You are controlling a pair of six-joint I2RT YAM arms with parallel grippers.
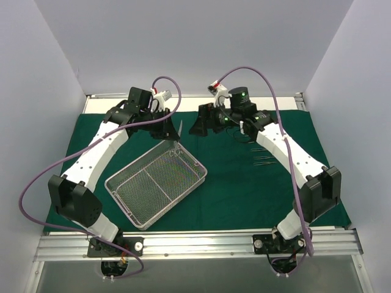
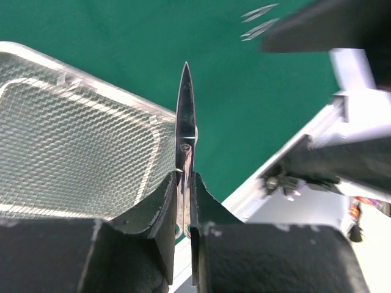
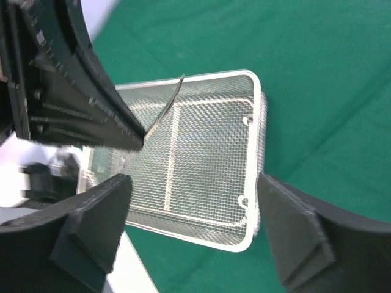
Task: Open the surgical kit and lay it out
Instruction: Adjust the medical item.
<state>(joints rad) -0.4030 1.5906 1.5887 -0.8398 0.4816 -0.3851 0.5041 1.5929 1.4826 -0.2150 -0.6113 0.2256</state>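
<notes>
The dark green drape point(image 1: 244, 183) lies spread flat on the table. The silver wire-mesh tray point(image 1: 156, 186) sits on it at centre left and looks empty. My left gripper point(image 1: 173, 129) is shut on a pair of small steel scissors point(image 1: 181, 130) above the tray's far corner. In the left wrist view the jaws point(image 2: 185, 183) pinch the scissors point(image 2: 185, 116), blades pointing away. My right gripper point(image 1: 197, 125) is open and empty, close to the right of the scissors. In the right wrist view point(image 3: 192, 189) it faces the tray point(image 3: 244, 152) and the scissors point(image 3: 166, 107).
Several thin steel instruments point(image 1: 263, 154) lie on the drape at the right, under the right arm; they also show in the left wrist view point(image 2: 259, 21). A white strip and metal rail point(image 1: 195, 97) run along the drape's far edge.
</notes>
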